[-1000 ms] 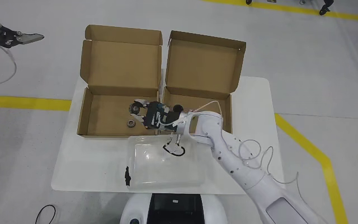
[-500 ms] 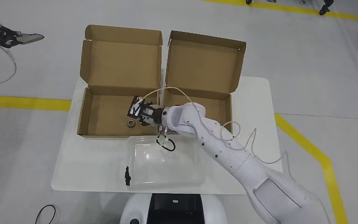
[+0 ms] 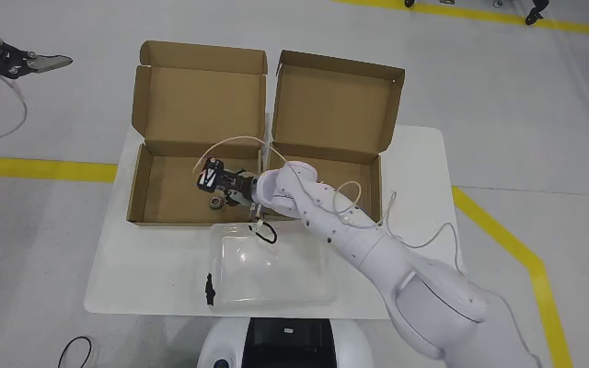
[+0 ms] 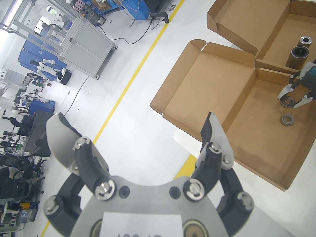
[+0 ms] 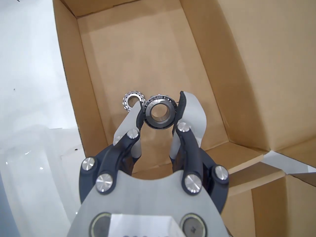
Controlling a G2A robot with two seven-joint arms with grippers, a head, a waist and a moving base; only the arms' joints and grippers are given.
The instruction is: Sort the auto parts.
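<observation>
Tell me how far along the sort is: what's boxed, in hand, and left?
Done: one bearing lies in the left box; two metal sleeves stand in the right box. In hand: the right gripper is shut on a second bearing above the left box's floor, not yet released. Left: nothing lies in the clear tray. The left gripper is open and empty.

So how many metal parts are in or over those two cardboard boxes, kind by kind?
Bearings: 2, the held bearing in the right gripper and the loose bearing lying on the floor of the first box.
Cylinders: 2, the wide cylinder and the narrow cylinder, both upright in the second box.
Total: 4
</observation>
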